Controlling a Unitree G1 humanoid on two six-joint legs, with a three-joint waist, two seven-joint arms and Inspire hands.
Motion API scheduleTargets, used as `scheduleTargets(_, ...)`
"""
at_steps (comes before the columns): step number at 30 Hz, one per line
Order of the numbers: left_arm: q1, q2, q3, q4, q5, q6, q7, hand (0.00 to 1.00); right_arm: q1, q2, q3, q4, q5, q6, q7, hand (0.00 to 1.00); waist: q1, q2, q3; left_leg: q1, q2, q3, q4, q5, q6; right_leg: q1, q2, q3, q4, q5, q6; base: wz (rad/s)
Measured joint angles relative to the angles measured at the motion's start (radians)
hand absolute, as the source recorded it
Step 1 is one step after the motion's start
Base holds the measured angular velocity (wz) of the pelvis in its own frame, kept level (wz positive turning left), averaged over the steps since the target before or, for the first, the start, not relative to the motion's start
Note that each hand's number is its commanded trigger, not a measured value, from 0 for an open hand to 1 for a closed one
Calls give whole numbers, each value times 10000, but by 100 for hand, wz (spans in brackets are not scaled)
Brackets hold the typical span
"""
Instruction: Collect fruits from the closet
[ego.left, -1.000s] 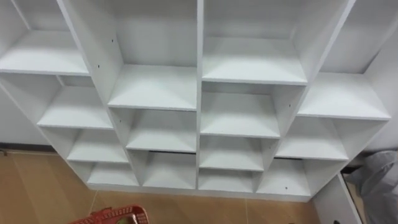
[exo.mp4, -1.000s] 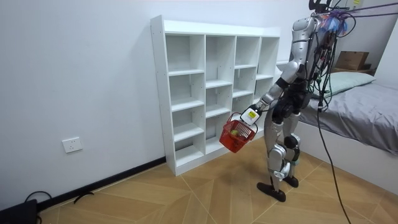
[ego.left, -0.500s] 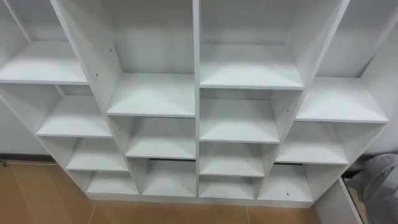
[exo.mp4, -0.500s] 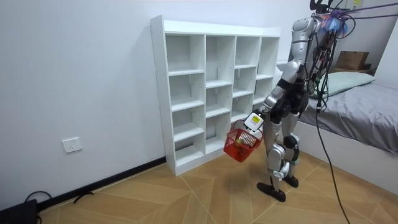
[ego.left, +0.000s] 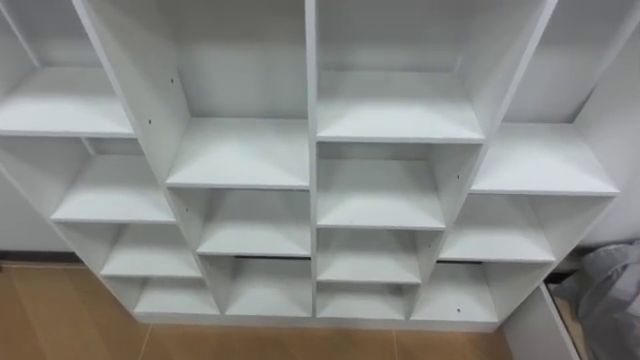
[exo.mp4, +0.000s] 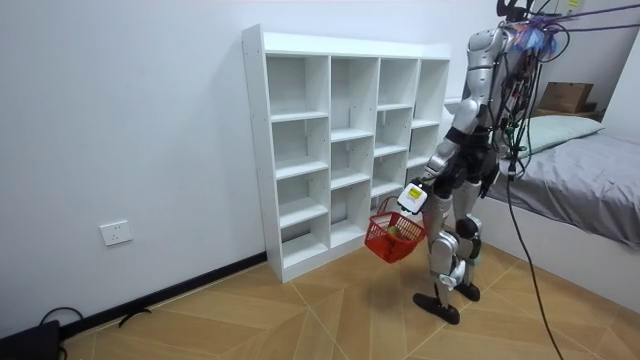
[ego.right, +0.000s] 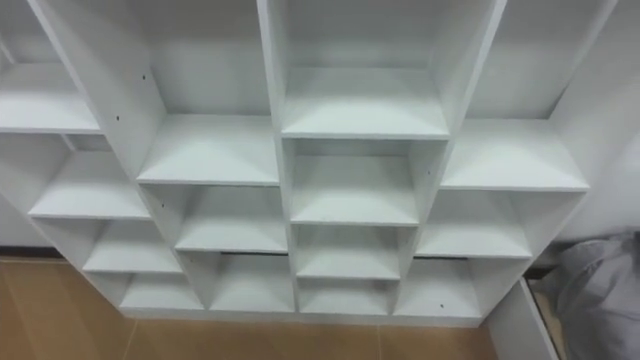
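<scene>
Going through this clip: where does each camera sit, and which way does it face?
Left eye view: on the robot's head, facing forward and down into the white shelf unit, wooden floor at the bottom edge.
Right eye view: beside it on the head, same direction, same shelf unit.
Room view: off to the robot's left side, facing the wall; whole robot standing before the shelf unit, left robot hand holding a red basket.
Shared: all three show the shelf unit.

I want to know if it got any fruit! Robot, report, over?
Left hand shut on red basket, hanging low by the legs. Yellow-green fruit inside. White shelf unit ahead, compartments bare; nothing in the way.
</scene>
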Motion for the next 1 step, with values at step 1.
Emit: scheduleTargets(1, -6, -1, 2, 1, -6, 62, 0, 100, -3, 0, -7, 0, 0, 35, 1, 0, 1, 0, -1, -5, -1, 2, -8, 0, 0, 0, 0, -2, -4, -1, 0, 0)
